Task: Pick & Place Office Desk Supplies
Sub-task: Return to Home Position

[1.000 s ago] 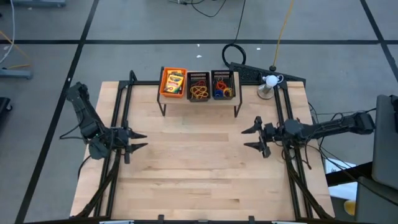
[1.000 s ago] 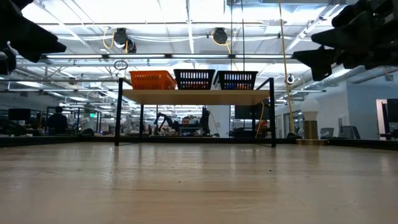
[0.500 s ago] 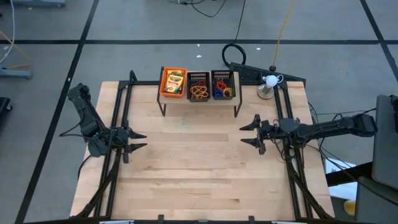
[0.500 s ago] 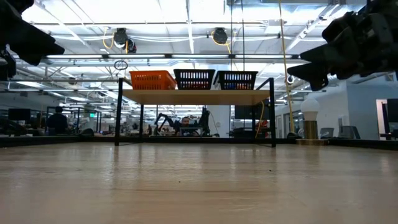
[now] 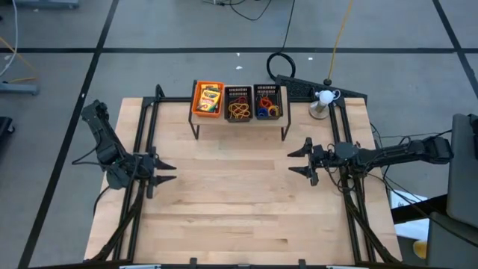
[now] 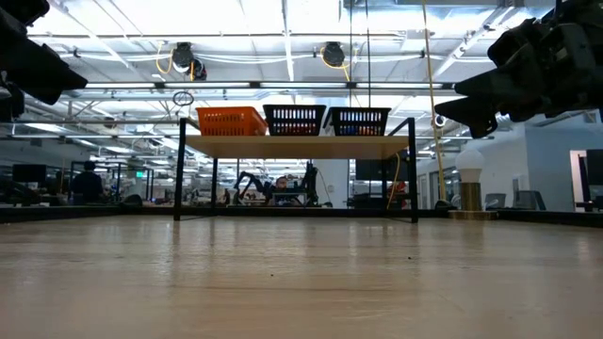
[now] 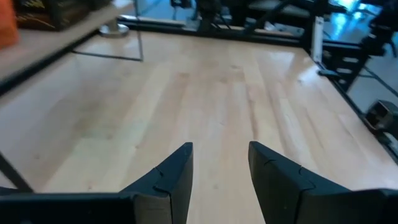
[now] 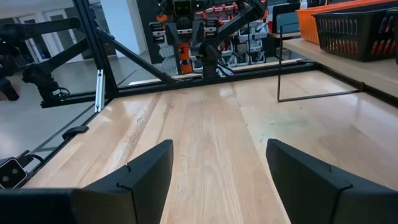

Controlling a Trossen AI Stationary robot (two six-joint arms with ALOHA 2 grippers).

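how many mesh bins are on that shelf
3, in a row on the shelf: the orange bin at the left end in the high view, then the middle black bin, then the right black bin. None seems hidden.

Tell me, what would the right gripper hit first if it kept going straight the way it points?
Nothing close by. The right gripper hangs open above the bare table, pointing across it. The left gripper waits at the far side, roughly in line, though depth is hard to judge.
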